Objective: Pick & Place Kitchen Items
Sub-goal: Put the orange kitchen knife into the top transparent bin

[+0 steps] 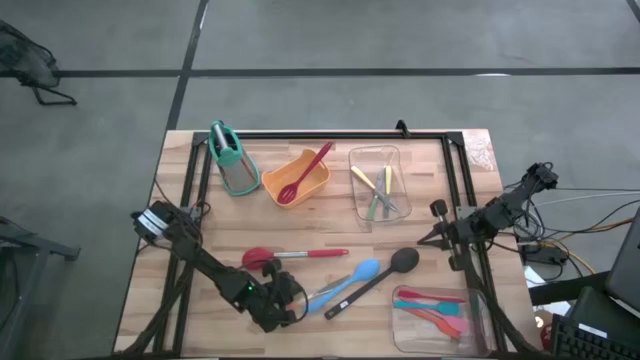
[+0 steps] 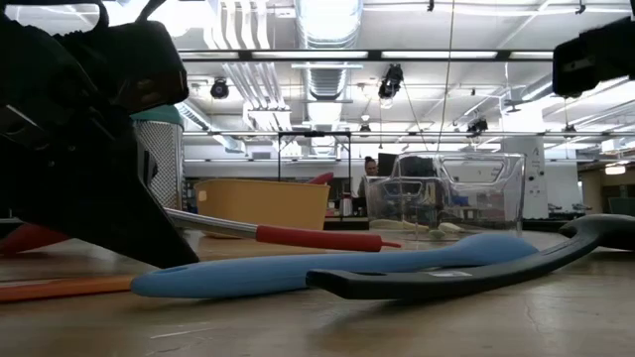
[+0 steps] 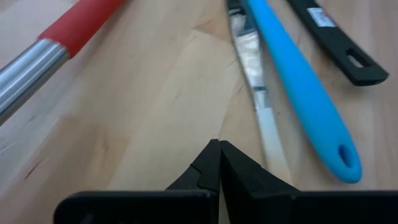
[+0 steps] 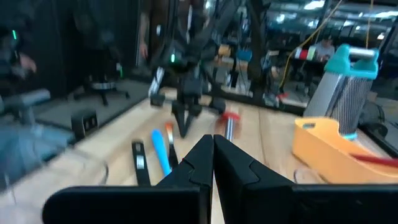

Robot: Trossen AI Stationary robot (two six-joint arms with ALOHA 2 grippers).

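Your left tool is clenched on nothing, down on the wooden table beside one smooth blue plastic spoon and one black ladle; right tool clenched too

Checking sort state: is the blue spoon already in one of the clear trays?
No. In the high view the blue spoon lies on the bare table beside the black ladle, outside both clear trays.

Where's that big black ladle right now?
From above, the black ladle lies on the table, right of centre, just beside the blue spoon and left of the clear tray of utensils.
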